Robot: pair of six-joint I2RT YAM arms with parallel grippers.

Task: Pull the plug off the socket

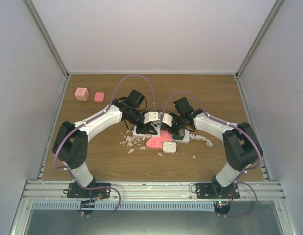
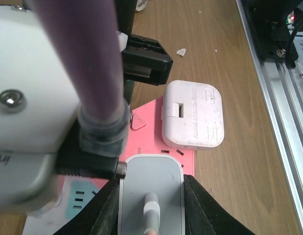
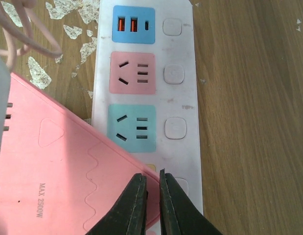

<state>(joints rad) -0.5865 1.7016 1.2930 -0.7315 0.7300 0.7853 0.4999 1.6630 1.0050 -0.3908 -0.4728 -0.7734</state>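
Observation:
The socket, a long white strip point(image 3: 183, 98) with blue, pink and teal outlet faces, lies flat at the table's middle point(image 1: 183, 138). A pink power block point(image 3: 53, 171) marked MAX 2500W lies slanted over it and also shows from above point(image 1: 155, 143). A grey-white plug point(image 2: 151, 181) with a cord stub is held in the air above the pink block point(image 2: 146, 132). My left gripper point(image 2: 151, 196) is shut on the plug, one finger on each side. My right gripper point(image 3: 152, 178) is shut, with its tips over the pink block's edge. From above, both grippers, left point(image 1: 149, 128) and right point(image 1: 174, 131), meet over the strips.
A white square adapter point(image 2: 193, 115) sits on the pink block's near end point(image 1: 169, 147). White flakes point(image 1: 129, 142) litter the wood around the strips. A coiled white cord point(image 1: 204, 140) lies to the right. Two pink cubes point(image 1: 81, 93) point(image 1: 99, 97) stand at the back left.

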